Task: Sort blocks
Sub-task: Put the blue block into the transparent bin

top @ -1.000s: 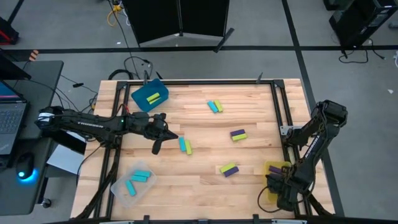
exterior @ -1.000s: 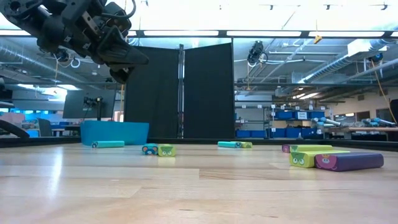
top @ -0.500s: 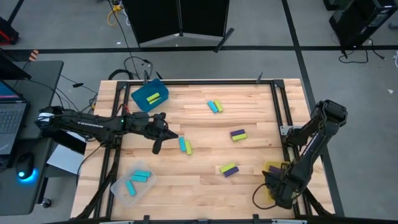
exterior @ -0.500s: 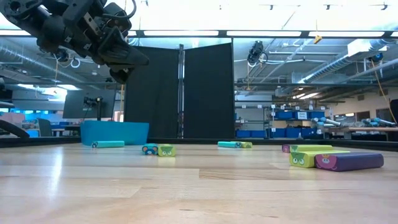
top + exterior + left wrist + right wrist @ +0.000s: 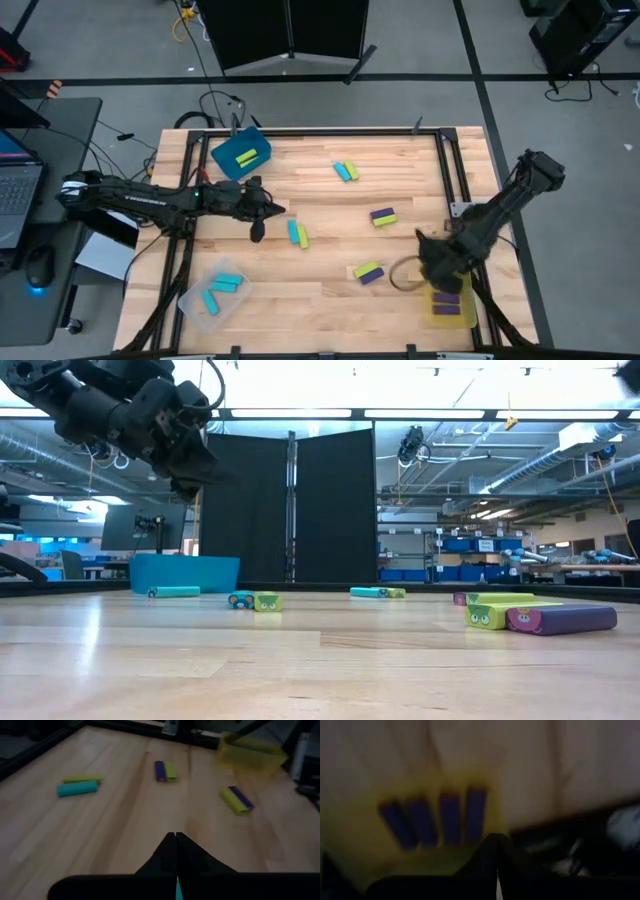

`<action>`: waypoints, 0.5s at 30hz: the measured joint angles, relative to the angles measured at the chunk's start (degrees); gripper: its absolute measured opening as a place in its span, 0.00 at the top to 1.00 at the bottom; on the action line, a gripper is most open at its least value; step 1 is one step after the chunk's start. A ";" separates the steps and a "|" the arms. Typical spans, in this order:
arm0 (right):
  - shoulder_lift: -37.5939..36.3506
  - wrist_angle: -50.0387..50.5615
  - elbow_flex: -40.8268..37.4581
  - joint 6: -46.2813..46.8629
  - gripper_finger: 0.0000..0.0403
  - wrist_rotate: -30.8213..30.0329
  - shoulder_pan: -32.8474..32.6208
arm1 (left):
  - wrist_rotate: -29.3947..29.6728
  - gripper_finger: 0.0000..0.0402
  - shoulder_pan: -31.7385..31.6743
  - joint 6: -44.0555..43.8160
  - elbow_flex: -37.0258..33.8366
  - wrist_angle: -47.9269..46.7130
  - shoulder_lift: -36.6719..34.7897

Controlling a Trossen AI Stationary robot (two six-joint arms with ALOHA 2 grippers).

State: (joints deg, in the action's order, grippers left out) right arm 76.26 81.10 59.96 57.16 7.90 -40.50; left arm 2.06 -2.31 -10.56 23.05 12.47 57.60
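Observation:
Pairs of blocks lie flat on the wooden table: cyan with green (image 5: 345,171), purple with green (image 5: 382,216), cyan with green (image 5: 297,235), green with purple (image 5: 368,271). My left gripper (image 5: 257,231) hangs shut above the table just left of the middle cyan-green pair, its fingers (image 5: 175,840) closed with nothing gripped. My right gripper (image 5: 431,264) is shut and empty, pointing down between the green-purple pair and the yellow bin (image 5: 465,318). In the right wrist view it (image 5: 496,839) looks down on several purple blocks (image 5: 432,820) in that bin.
A blue bin (image 5: 228,160) holding two green blocks stands at the far left. A clear bin (image 5: 195,305) with cyan blocks sits at the near left. Black frame rails (image 5: 447,170) run along the table's sides. Bare wood lies near the front edge (image 5: 300,680).
My right gripper has risen from over the yellow bin and swung toward the table's middle and far side, ending beside the green-purple pair. My left gripper has turned a little in place. No block on the table has moved.

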 joint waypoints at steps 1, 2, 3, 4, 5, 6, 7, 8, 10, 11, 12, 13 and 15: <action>-0.73 -0.39 0.00 -2.17 0.97 -2.71 2.07 | 0.39 0.99 0.00 -0.05 0.00 -0.36 0.00; -1.42 -1.02 0.00 -4.45 0.96 -5.53 4.22 | 0.86 0.99 0.00 -0.11 0.00 -0.78 0.00; -1.99 -2.04 0.00 -6.81 0.95 -7.83 6.44 | 1.11 0.99 0.00 -0.14 0.00 -1.23 0.00; -2.50 -3.46 0.00 -9.46 0.94 -9.79 8.75 | 1.18 0.99 0.00 -0.21 0.02 -1.71 0.01; -2.87 -5.10 0.00 -12.27 0.94 -11.34 10.98 | 1.25 0.99 0.00 -0.38 0.02 -2.05 0.19; -3.11 -6.70 0.00 -15.04 0.94 -12.62 13.12 | 1.25 0.99 0.07 -0.59 0.03 -2.14 0.56; -3.29 -8.33 -0.02 -17.84 0.95 -13.71 15.31 | 1.25 0.99 0.10 -0.97 0.04 -2.55 0.80; -3.31 -10.05 -0.02 -20.62 0.96 -14.58 17.44 | 1.27 0.99 0.13 -1.71 0.04 -3.29 0.94; -3.30 -14.02 -0.05 -25.58 0.98 -16.11 21.52 | 1.86 0.99 0.17 -3.47 0.04 -4.37 0.93; -3.29 -16.35 -0.13 -27.59 0.98 -16.94 23.40 | 2.81 0.99 0.17 -4.81 0.07 -5.26 0.92; -3.31 -19.30 -0.38 -29.47 0.98 -17.76 25.20 | 4.03 0.98 0.15 -6.20 0.07 -6.58 0.92; -3.31 -22.46 -0.73 -31.32 0.97 -18.26 26.92 | 5.63 0.97 0.15 -7.46 0.07 -8.05 0.92; -3.29 -28.20 -1.79 -35.20 0.95 -18.40 29.90 | 8.59 0.95 0.15 -9.85 0.10 -10.66 0.92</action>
State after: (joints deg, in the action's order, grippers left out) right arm 72.97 52.90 58.17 21.96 -10.50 -10.60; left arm 10.65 -2.15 -20.41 23.15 1.81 58.52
